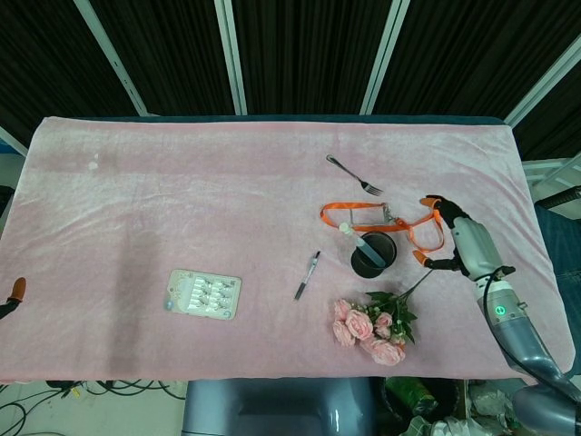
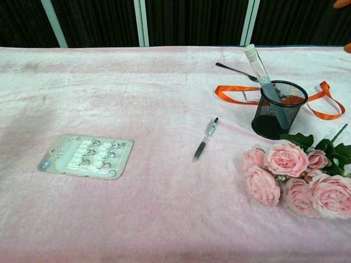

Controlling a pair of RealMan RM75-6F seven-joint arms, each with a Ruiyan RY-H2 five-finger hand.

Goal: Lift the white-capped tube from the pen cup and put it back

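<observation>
Fingers (image 1: pixel 434 202) of right hand (image 1: pixel 465 243) spread, tube (image 2: pixel 258 66) leaning in pen cup (image 2: pixel 276 111)

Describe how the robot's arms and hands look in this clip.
The right hand has a silver-grey shell, black fingers and orange fingertips. Its right arm is a grey metal tube with a small green light and a thin black cable. Of the left hand only an orange tip on black shows.
</observation>
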